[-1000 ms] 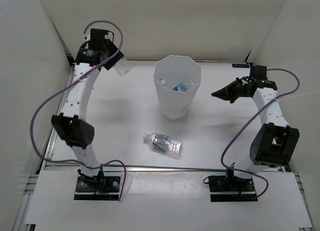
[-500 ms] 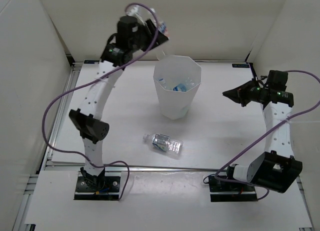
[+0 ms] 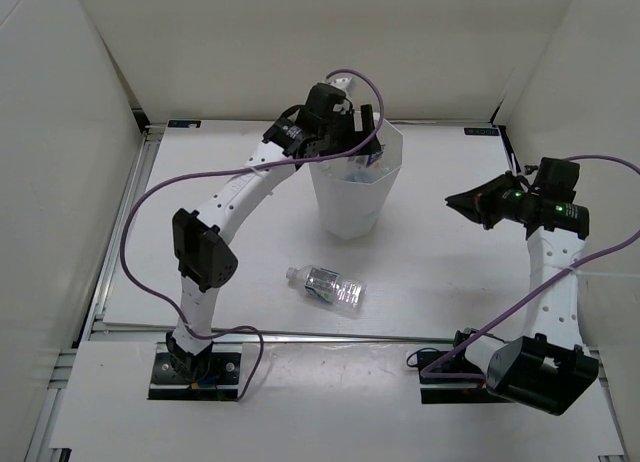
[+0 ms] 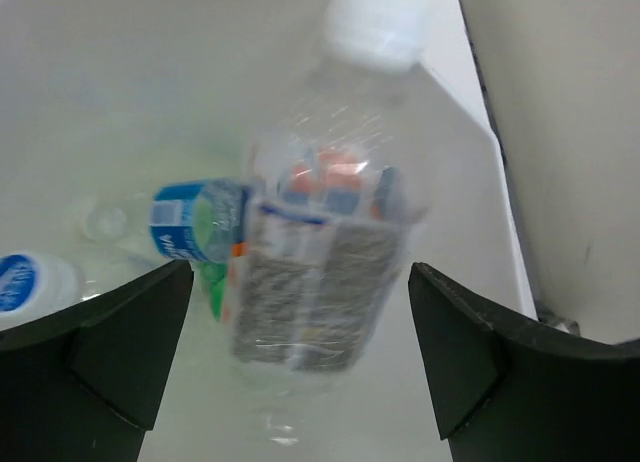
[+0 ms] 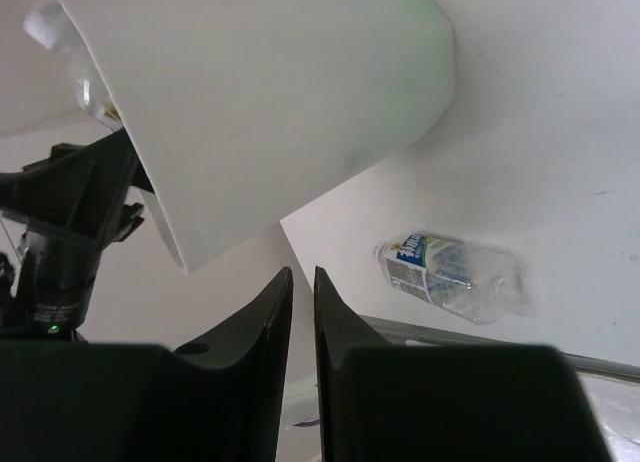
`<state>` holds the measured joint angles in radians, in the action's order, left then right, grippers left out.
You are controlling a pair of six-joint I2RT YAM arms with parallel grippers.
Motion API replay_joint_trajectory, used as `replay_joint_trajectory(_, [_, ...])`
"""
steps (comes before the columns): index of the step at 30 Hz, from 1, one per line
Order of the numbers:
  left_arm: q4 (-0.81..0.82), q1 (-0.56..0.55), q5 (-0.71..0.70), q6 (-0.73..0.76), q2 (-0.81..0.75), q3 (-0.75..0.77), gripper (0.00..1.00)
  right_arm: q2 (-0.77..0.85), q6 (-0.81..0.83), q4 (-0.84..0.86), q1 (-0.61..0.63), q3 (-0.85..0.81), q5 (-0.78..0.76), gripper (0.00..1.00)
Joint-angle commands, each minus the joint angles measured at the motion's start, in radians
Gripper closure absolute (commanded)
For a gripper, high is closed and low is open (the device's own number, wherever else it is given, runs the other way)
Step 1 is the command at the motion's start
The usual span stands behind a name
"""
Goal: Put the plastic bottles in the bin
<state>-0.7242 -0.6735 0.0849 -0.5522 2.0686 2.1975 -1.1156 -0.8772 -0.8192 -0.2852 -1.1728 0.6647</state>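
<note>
My left gripper [image 3: 352,142] hangs over the mouth of the bin [image 3: 345,210], jaws wide open. In the left wrist view a clear bottle [image 4: 320,252] with a white cap and silvery label, blurred, lies loose between my open fingers [image 4: 300,272] above the bin's inside [image 4: 150,82]. Below it lie a blue-labelled bottle [image 4: 185,222], another blue-labelled one [image 4: 25,282] and a bit of green bottle [image 4: 212,282]. One clear bottle [image 3: 330,286] lies on its side on the table in front of the bin. My right gripper [image 3: 452,199] hovers right of the bin with only a thin slit between its fingers, holding nothing.
The right wrist view shows the bin's outer wall [image 5: 280,102], the lying bottle [image 5: 450,272] and my right gripper [image 5: 303,274] pointing between them. White walls close in the table on the left, back and right. A purple cable [image 3: 150,212] loops off the left arm.
The left arm swung from the back left corner to above the bin and its jaws opened, letting go of the bottle. The right arm rose a little.
</note>
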Motion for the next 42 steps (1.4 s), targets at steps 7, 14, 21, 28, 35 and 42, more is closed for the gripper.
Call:
replay_joint_trajectory(7, [0.019,-0.026,-0.439,0.147,-0.293,0.149,0.0,-0.003,0.044,0.009,-0.005,0.003,-0.004,0.79])
replay_joint_trajectory(14, [0.019,-0.038,-0.922,0.054,-0.687,-0.33,0.0,-0.022,0.347,0.064,0.1,-0.171,0.029,0.46])
replay_joint_trajectory(21, [-0.292,0.014,-1.008,-0.236,-1.048,-0.765,0.0,-0.023,0.69,-0.083,0.493,-0.278,-0.192,0.25])
replay_joint_trajectory(28, [-0.452,0.026,-0.996,-0.328,-1.125,-0.91,0.0,0.014,0.712,-0.113,1.063,-0.111,-0.652,0.15])
replay_joint_trajectory(35, [-0.552,0.026,-0.987,-0.411,-1.125,-0.996,0.0,-0.227,0.788,-0.015,1.422,-0.045,-0.904,0.08])
replay_joint_trajectory(42, [-0.627,0.074,-0.936,-0.442,-1.14,-1.03,0.0,-0.407,0.9,0.218,1.433,-0.024,-0.965,0.08])
